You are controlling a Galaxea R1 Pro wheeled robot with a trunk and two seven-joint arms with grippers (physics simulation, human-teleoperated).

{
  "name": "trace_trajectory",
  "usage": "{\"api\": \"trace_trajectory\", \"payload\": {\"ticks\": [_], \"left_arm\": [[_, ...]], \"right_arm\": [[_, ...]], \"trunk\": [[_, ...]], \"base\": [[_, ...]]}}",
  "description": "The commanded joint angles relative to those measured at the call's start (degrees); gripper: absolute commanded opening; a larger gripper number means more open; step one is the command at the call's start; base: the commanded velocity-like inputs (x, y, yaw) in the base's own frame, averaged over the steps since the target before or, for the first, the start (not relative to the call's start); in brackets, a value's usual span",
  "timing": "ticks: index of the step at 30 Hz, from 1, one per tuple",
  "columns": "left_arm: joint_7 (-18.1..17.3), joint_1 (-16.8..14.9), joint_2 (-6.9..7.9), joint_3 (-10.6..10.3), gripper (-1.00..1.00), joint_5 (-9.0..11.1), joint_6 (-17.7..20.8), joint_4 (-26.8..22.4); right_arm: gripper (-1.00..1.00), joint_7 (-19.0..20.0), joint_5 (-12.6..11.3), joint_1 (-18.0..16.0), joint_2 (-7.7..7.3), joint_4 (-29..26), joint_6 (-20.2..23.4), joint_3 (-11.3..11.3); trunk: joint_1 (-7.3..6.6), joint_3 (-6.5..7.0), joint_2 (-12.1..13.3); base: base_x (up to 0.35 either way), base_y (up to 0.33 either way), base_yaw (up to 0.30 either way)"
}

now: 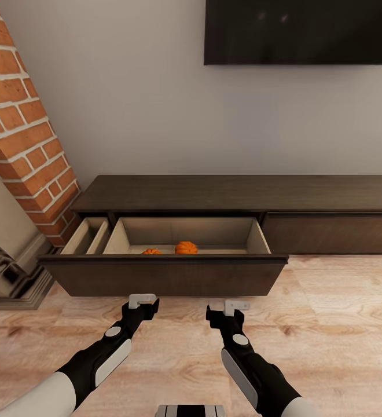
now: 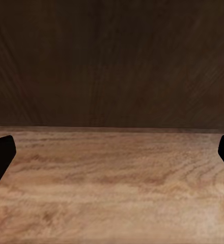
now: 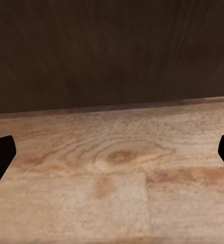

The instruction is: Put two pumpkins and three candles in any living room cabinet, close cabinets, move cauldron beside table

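Seeing 2 pumpkins (image 1: 186, 248) in the open drawer (image 1: 162, 277) ahead of my left gripper (image 1: 142, 300) and right gripper (image 1: 229, 306), both open and empty; closing remains.

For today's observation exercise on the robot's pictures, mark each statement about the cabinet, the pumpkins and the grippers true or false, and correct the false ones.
1. The left drawer of the cabinet is pulled open. True.
2. Both pumpkins lie on the wooden floor. False: they sit inside the open drawer.
3. The left gripper holds a pumpkin. False: it is open and empty, near the drawer front.
4. The right gripper is open. True.
5. The cabinet's right front is closed. True.
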Motion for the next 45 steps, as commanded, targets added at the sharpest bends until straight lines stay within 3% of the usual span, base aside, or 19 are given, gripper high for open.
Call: {"api": "trace_trajectory", "payload": {"ticks": [1, 24, 45], "left_arm": [[0.4, -0.1, 0.08, -0.5, 1.0, 0.6, -0.4, -0.1], [0.5, -0.2, 0.07, -0.5, 1.0, 0.5, -0.3, -0.1], [0.5, -0.2, 0.14, -0.5, 1.0, 0.5, -0.3, 0.0]], "right_arm": [[1.0, -0.5, -0.2, 0.0, -0.03, -0.1, 0.3, 0.2], [1.0, -0.5, -0.3, 0.0, -0.03, -0.1, 0.3, 0.2], [1.0, -0.5, -0.7, 0.0, -0.03, -0.1, 0.3, 0.2]], "trunk": [[-0.01, -0.05, 0.0], [-0.01, -0.05, 0.0], [-0.01, -0.05, 0.0]], "base": [[0.0, 0.0, 0.0], [0.195, 0.0, 0.0], [0.106, 0.0, 0.0]]}}
